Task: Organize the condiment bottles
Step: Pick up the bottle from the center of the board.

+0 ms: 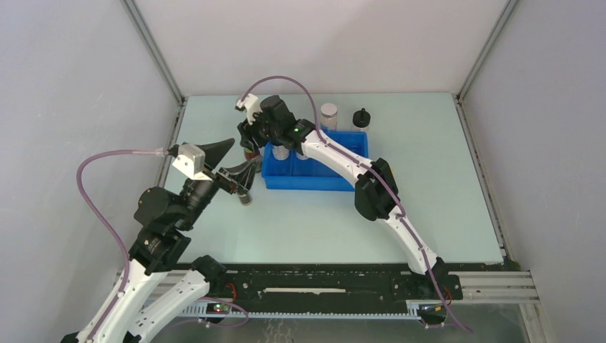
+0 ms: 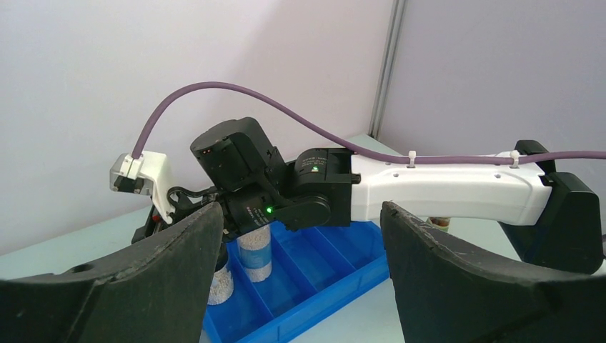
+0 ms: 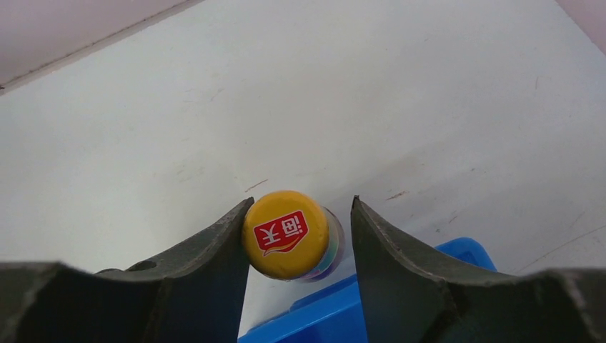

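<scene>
A slim orange-capped bottle (image 3: 286, 232) stands on the table just outside the blue tray's (image 1: 314, 179) left end. My right gripper (image 3: 301, 201) is open around its cap: the left finger touches the cap and a narrow gap shows at the right finger. Two clear bottles (image 2: 255, 250) with blue labels stand in the tray's left compartments. Another clear bottle (image 1: 329, 114) and a black knob-capped bottle (image 1: 362, 118) stand behind the tray. My left gripper (image 2: 300, 207) hangs open and holds nothing, left of the tray. A small dark bottle (image 1: 245, 197) stands by its fingers.
The right arm (image 1: 371, 189) stretches diagonally over the tray. Its purple cable (image 1: 286, 82) loops above the tray's left end. The enclosure's walls close in the table on three sides, with the back left corner post (image 1: 179, 96) near the right gripper.
</scene>
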{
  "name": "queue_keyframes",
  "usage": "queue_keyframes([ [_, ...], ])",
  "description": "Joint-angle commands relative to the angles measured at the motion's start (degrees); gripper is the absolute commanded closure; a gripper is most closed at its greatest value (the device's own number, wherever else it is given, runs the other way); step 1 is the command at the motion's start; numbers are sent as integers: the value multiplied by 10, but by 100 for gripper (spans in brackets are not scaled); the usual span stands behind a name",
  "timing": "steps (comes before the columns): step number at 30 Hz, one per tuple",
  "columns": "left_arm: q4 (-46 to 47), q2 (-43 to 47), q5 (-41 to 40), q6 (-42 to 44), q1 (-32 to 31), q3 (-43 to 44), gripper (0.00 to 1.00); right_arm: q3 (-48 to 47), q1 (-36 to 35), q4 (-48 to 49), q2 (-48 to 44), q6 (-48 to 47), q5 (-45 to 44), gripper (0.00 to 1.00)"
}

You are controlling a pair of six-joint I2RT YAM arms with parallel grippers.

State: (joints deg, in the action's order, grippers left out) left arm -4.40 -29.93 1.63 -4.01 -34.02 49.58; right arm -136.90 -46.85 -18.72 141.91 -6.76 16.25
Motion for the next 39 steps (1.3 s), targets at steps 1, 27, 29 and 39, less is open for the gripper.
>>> queue_keyframes([
  [1,16,1,-7,12,-5,-9,15,-28,4,-6,8,7,10,43],
  [27,9,19,-45,-1,-7,-10,16,-15,-20,-24,-41,-41,-14,100],
  [29,9,23,-47,-5,-7,-11,16,-15,-25,-24,-47,-51,-16,100],
  [39,1,39,-71,-15,-7,-9,18,0,-42,6,-80,-86,-45,100],
])
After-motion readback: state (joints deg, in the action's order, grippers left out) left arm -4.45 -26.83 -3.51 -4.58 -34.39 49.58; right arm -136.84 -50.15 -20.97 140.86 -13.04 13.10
